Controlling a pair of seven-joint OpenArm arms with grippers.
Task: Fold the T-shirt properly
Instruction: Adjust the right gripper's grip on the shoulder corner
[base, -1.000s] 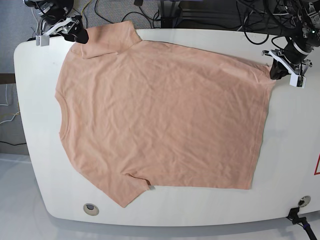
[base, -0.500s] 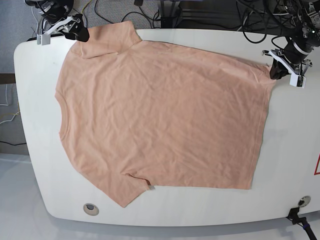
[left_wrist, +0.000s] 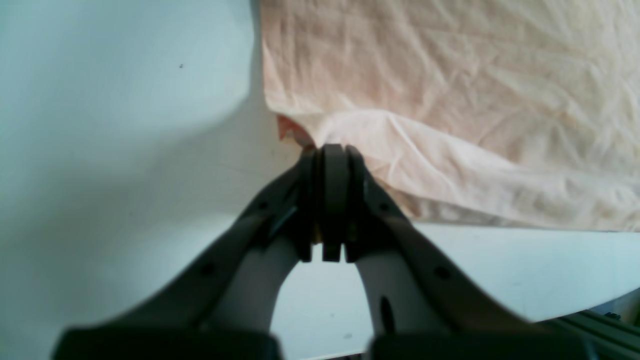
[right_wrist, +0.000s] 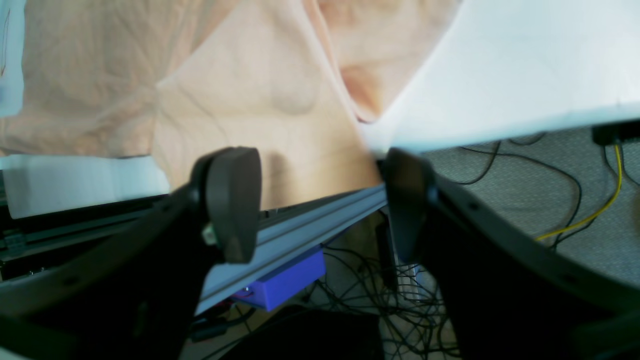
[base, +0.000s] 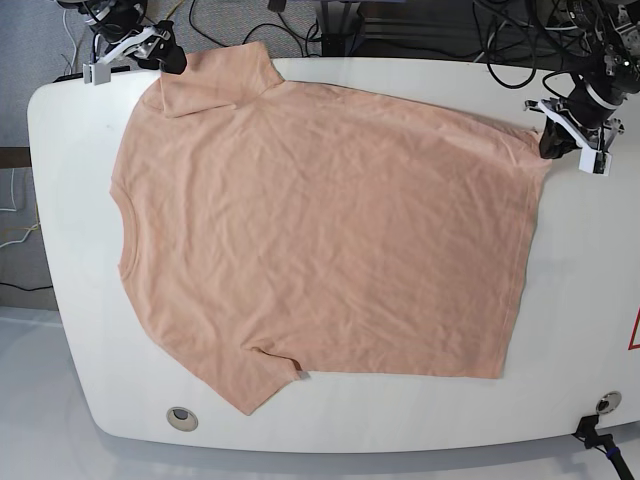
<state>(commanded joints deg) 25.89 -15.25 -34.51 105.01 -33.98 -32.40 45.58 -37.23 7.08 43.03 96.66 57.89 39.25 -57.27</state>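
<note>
Across the middle of the base view lies the T-shirt (base: 330, 230), peach in colour and spread wide on the white table (base: 590, 280), and I see its plain side. One sleeve is at the lower left of that frame and points down, with a small fold beside it. The other sleeve is at the upper left, and its end goes past the edge of the table. At the upper right of the same frame is my left gripper (base: 557, 142), at the corner of the shirt. From the left wrist view I can say that its fingertips are pressed together, and they are pinching the cloth of this corner, which is gathered up into them. At the upper left of the base view is my right gripper (base: 172, 60), near the overhanging sleeve. In the right wrist view its two dark fingers are spread apart, and the sleeve cloth is between them in the picture; whether they touch it I cannot tell. Below the sleeve, in the lower middle of this wrist view, I see a grey metal rail (right_wrist: 295, 235), a blue-violet box (right_wrist: 290, 277) and many black cables (right_wrist: 365, 295). A yellow cable (right_wrist: 590, 217) runs at the right side. As for writing, I find no brand or label that I can read.
</note>
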